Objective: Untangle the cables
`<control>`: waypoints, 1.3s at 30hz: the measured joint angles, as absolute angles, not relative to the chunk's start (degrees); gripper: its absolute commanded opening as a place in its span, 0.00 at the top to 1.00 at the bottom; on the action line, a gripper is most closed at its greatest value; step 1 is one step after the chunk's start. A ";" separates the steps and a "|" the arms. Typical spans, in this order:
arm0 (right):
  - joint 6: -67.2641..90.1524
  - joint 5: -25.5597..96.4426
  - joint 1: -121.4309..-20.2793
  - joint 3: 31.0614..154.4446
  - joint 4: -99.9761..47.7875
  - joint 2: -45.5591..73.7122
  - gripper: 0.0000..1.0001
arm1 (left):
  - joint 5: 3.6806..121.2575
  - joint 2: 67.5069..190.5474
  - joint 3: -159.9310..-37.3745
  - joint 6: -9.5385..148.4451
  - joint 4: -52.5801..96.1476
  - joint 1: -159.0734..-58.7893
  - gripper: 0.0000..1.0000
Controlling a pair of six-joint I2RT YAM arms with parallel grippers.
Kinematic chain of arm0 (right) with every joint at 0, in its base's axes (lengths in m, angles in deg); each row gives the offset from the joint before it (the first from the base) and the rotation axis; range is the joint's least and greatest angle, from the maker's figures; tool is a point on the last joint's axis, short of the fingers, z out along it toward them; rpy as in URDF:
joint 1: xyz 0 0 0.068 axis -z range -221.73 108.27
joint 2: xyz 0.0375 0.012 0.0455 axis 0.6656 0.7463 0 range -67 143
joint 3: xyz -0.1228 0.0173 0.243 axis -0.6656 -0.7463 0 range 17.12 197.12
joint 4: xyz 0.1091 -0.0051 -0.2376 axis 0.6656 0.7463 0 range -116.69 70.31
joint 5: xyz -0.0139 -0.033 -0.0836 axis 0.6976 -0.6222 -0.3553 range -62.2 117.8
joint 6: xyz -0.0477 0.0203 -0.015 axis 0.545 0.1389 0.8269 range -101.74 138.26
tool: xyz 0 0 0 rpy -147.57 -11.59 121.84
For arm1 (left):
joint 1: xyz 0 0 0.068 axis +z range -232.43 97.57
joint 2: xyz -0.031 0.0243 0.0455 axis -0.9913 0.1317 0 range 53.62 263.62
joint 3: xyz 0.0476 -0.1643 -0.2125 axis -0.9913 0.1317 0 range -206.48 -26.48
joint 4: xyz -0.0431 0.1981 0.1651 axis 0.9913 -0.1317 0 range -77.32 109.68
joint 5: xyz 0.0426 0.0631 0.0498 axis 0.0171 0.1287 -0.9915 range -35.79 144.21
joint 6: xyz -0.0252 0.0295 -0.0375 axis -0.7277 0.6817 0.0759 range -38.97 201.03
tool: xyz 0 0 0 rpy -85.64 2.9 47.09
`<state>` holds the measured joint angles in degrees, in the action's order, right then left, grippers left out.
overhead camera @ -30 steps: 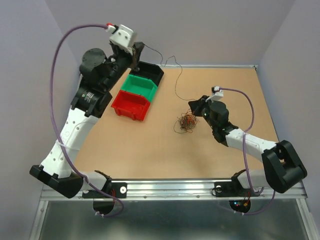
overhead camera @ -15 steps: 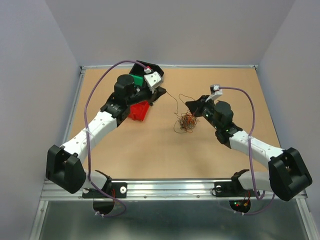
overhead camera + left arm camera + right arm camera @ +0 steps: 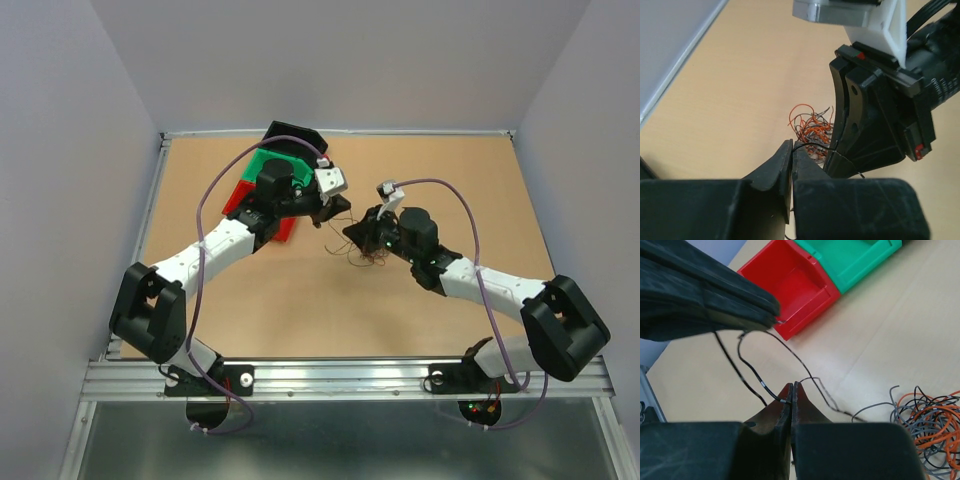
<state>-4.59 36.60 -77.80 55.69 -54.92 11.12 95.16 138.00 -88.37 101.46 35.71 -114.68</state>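
1. Orange, brown and grey cables [image 3: 811, 131] lie clumped mid-table [image 3: 250, 310], just beside both grippers.
2. Left gripper [image 3: 791, 152]: clenched on one dark strand [image 3: 762, 382].
3. Right gripper [image 3: 791, 390]: clenched on the same strand, apparently.
4. Judgement: early stage; one strand partly drawn out, the clump largely tangled.

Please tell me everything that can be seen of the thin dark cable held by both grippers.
The dark cable is hair-thin, black wire. The left gripper and the right gripper both pinch it, jaws shut. Between them it bends in loose curves over the table, beside the red bin, and one end leads toward the clump of orange and grey strands.
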 measured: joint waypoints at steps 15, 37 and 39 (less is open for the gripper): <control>-3.57 32.75 -78.35 56.19 -52.73 11.15 0.99 | 94.92 139.70 -88.37 106.29 32.91 -115.77 0.81; -4.53 27.55 -78.35 57.17 -49.13 12.13 1.00 | 96.27 140.29 -88.44 109.79 29.72 -115.77 0.61; -4.59 27.55 -78.37 57.17 -49.10 12.13 0.99 | 96.25 140.86 -88.57 110.18 29.37 -115.86 0.61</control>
